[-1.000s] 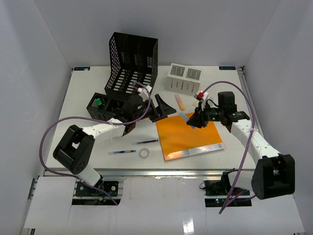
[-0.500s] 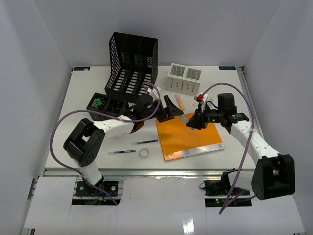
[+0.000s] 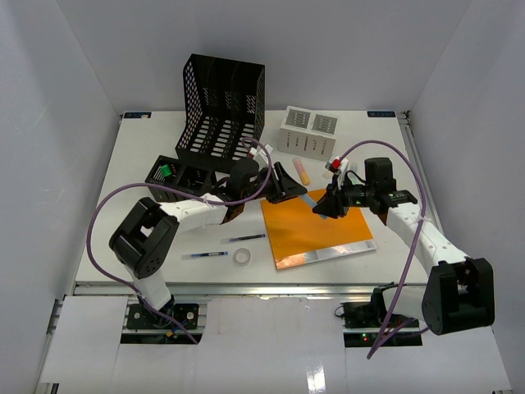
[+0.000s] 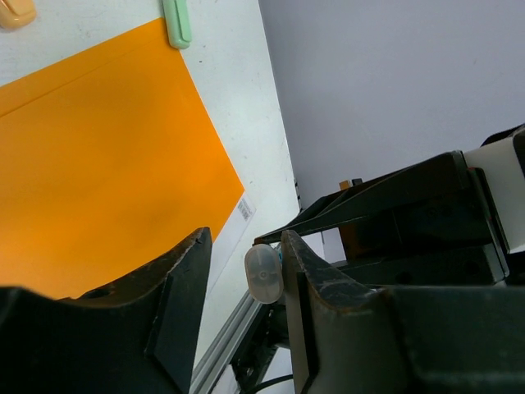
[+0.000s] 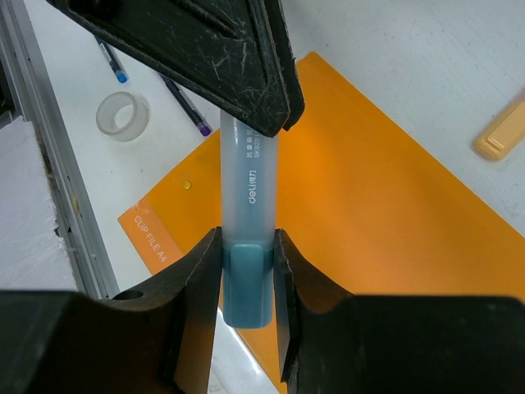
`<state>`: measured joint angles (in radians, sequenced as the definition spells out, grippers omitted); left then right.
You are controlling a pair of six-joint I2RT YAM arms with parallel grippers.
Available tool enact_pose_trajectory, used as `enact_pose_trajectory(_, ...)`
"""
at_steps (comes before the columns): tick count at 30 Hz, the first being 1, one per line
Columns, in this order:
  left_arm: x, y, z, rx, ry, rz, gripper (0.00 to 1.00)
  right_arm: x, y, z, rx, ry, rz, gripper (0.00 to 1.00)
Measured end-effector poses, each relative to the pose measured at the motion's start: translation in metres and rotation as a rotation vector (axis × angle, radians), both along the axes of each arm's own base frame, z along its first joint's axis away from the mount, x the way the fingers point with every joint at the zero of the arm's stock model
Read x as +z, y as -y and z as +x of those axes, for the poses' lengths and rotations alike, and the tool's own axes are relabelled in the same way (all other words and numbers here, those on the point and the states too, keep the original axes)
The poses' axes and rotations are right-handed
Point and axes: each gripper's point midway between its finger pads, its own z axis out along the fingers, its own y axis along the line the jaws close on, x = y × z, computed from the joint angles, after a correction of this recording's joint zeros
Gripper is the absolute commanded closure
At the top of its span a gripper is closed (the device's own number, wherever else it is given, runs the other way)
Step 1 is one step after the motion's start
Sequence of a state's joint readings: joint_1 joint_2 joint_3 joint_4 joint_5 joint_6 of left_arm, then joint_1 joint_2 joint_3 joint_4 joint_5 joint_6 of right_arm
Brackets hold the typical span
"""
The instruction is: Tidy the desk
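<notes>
While we are gripping a blue marker (image 5: pixel 248 176) in our right gripper (image 5: pixel 246 236), its two fingers are pressing on the darker cap end, and the pale barrel is pointing straight out ahead of them. At the barrel's far end our left gripper (image 4: pixel 244 240) is meeting it. Its jaws are standing apart around the rounded tip, one finger touching it and a gap showing beside the other, so we are not clamping it on that side.

Directly beneath both grippers an orange folder (image 5: pixel 369 189) is lying flat on the desk (image 3: pixel 373 156), whose white top is spreading out under and around both arms. Nearer the bases than the left gripper and to its left, a tape roll (image 5: pixel 121 115) and two pens (image 5: pixel 184 103) are lying on the desk, just off the folder's edge. A small orange stick (image 5: pixel 502 135) is lying beyond the folder, between the two grippers and farther out.

Farther out to the left gripper's left, a black mesh rack (image 3: pixel 221 103) is standing upright, with a low black tray (image 3: pixel 176 176) lying nearer. A white box (image 3: pixel 308 133) is standing beyond both grippers.
</notes>
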<state>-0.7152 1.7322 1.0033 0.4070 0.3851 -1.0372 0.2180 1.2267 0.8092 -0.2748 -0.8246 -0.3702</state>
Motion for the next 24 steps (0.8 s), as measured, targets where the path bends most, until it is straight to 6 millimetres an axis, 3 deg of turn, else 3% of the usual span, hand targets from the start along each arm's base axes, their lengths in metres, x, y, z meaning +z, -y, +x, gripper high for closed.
enact_pose_trajectory(8,0.0034,0.0075,-0.0018,-0.012,0.001,-0.018,0.69,-0.0011,-0.0004,0.0017,0.0,0.004,0.001,0.91)
enact_pose_trajectory(15,0.0081,0.0101,-0.0025,-0.016,-0.002,-0.03,0.91,-0.0019,-0.0001,0.0027,0.0,0.01,-0.002,0.88)
enact_pose_trajectory(17,0.0081,0.0101,-0.0026,-0.016,-0.003,-0.031,0.95,-0.0021,-0.0001,0.0026,0.0,0.009,-0.002,0.83)
enact_pose_trajectory(19,0.008,0.01,-0.0025,-0.016,-0.003,-0.03,1.0,-0.0023,-0.0001,0.0026,0.0,0.01,-0.002,0.6)
enact_pose_trajectory(21,0.0078,0.01,-0.0027,-0.018,-0.001,-0.029,1.0,-0.0022,-0.0001,0.0027,0.002,0.012,-0.002,0.25)
enact_pose_trajectory(22,0.0076,0.01,-0.0029,-0.02,0.003,-0.027,1.0,-0.0021,-0.0002,0.0028,0.002,0.014,-0.002,0.16)
enact_pose_trajectory(24,0.006,0.0097,-0.0034,-0.024,0.008,-0.018,1.0,-0.002,-0.0002,0.0031,0.003,0.016,-0.002,0.06)
